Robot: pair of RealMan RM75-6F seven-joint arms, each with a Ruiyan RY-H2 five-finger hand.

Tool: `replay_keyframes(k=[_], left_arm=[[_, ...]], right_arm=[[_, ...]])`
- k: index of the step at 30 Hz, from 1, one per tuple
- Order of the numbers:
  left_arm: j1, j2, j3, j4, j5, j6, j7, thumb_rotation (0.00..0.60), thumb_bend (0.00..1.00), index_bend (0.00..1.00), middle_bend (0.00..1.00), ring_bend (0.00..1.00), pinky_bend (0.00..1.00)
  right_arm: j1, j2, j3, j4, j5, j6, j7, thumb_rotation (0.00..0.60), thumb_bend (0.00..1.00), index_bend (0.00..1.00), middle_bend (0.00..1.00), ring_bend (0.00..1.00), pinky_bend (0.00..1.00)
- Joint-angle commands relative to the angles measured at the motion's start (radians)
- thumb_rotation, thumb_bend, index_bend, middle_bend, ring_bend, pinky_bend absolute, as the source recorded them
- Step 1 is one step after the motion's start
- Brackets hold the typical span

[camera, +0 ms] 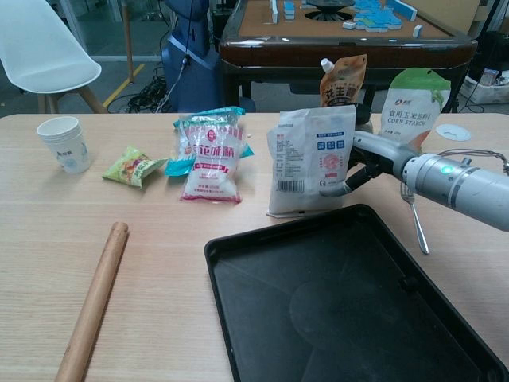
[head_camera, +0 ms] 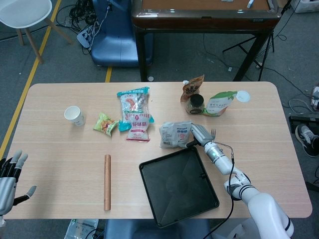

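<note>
My right hand point(head_camera: 198, 133) grips a white printed bag point(head_camera: 175, 134) by its right edge. The bag point(camera: 312, 159) stands upright, its lower edge on the table just past the far rim of the black tray point(camera: 262, 239). The fingers point(camera: 362, 163) sit behind the bag and one curls round its lower front. The tray point(head_camera: 149, 169) holds nothing. My left hand point(head_camera: 7, 177) hangs off the table's near left corner with fingers apart, holding nothing; it appears only in the head view.
A fork point(camera: 413, 215) lies right of my right hand. Behind it are a brown pouch point(camera: 342, 79), a green corn starch pouch point(camera: 412, 99) and a white lid point(camera: 453, 131). Pink and teal bags point(camera: 211, 155), a green snack point(camera: 134, 167), a paper cup point(camera: 65, 143) and a rolling pin point(camera: 91, 302) lie left.
</note>
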Motion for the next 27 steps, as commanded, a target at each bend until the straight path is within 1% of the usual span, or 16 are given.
replay_keyframes(k=[1, 8, 11, 15, 17, 20, 25, 27], left_arm=[[0.0, -0.001, 0.001, 0.001, 0.002, 0.0, -0.001, 0.6, 0.2, 0.07, 0.03, 0.09, 0.03], [0.003, 0.001, 0.001, 0.001, 0.004, 0.004, -0.011, 0.6, 0.2, 0.07, 0.03, 0.09, 0.03], [0.004, 0.003, 0.001, 0.001, 0.005, 0.006, -0.015, 0.6, 0.2, 0.07, 0.03, 0.09, 0.03], [0.005, 0.004, 0.001, 0.0, 0.006, 0.008, -0.018, 0.6, 0.2, 0.07, 0.03, 0.09, 0.03], [0.006, 0.004, 0.0, 0.001, 0.007, 0.009, -0.021, 0.6, 0.2, 0.07, 0.03, 0.09, 0.03], [0.007, 0.004, 0.0, 0.003, 0.007, 0.011, -0.025, 0.6, 0.2, 0.07, 0.03, 0.09, 0.03], [0.008, 0.004, 0.001, 0.009, 0.006, 0.011, -0.032, 0.6, 0.2, 0.07, 0.03, 0.09, 0.03], [0.006, 0.003, 0.0, 0.011, 0.007, 0.007, -0.035, 0.6, 0.2, 0.07, 0.03, 0.09, 0.03]], right_arm=[[0.006, 0.001, -0.006, -0.002, -0.005, -0.004, 0.004, 0.6, 0.17, 0.34, 0.37, 0.23, 0.27], [0.021, -0.035, 0.007, 0.037, 0.016, -0.041, -0.036, 0.6, 0.14, 0.35, 0.38, 0.23, 0.27], [0.029, -0.051, 0.007, 0.058, 0.02, -0.063, -0.051, 0.6, 0.14, 0.39, 0.42, 0.27, 0.27], [0.041, -0.063, 0.005, 0.078, 0.02, -0.079, -0.059, 0.6, 0.15, 0.49, 0.48, 0.34, 0.33], [0.047, -0.066, -0.001, 0.085, 0.014, -0.085, -0.064, 0.6, 0.19, 0.53, 0.52, 0.38, 0.36], [0.054, -0.069, 0.001, 0.1, 0.015, -0.085, -0.074, 0.6, 0.27, 0.6, 0.58, 0.46, 0.44], [0.047, -0.061, 0.013, 0.112, 0.027, -0.062, -0.097, 0.6, 0.38, 0.68, 0.66, 0.56, 0.6], [0.038, -0.053, 0.013, 0.114, 0.026, -0.042, -0.115, 0.6, 0.46, 0.71, 0.69, 0.61, 0.68]])
